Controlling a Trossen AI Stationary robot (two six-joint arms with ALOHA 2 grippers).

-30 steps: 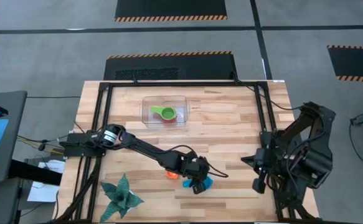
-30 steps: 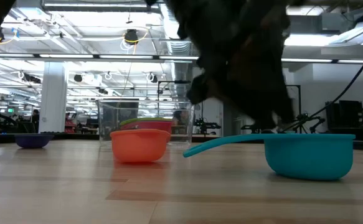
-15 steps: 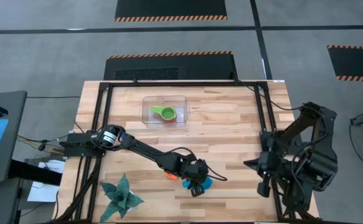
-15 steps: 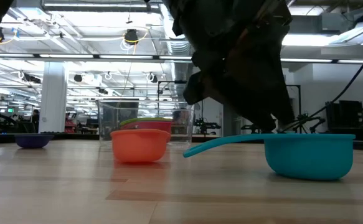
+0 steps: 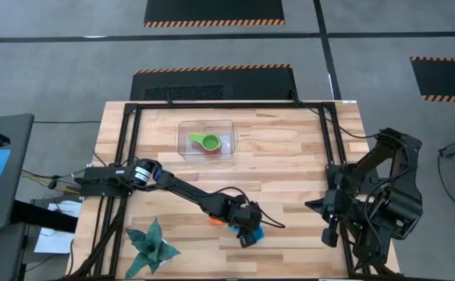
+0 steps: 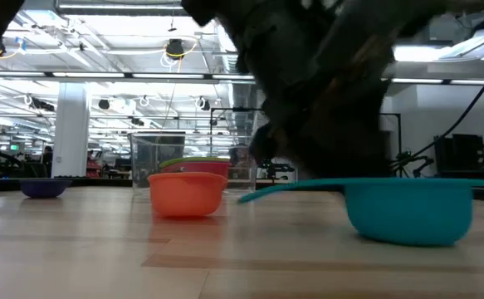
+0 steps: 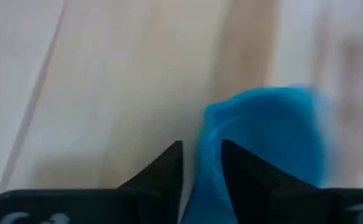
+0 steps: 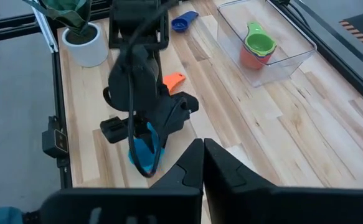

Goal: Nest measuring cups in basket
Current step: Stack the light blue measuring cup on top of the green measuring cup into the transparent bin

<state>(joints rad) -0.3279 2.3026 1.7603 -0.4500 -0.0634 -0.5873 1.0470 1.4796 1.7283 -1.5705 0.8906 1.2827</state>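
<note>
While the table (image 5: 305, 156) carries the clear basket (image 5: 207, 137) at its far side, with green (image 5: 206, 142) and red (image 5: 214, 151) measuring cups nested inside, the right gripper (image 5: 330, 231) waits by the right edge, jaws pressed together. Left gripper's parted fingers straddle the teal cup's (image 6: 408, 212) rim near the front edge, just beside the orange cup (image 6: 186, 193). Likely risk: so thin a rim grip may let the cup swing or slip.

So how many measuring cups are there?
5: green cup nested in red cup in the basket, orange cup on the table, teal cup between the left gripper's parted fingers, dark blue cup apart, toward the plant. Others may hide in the stack.
</note>
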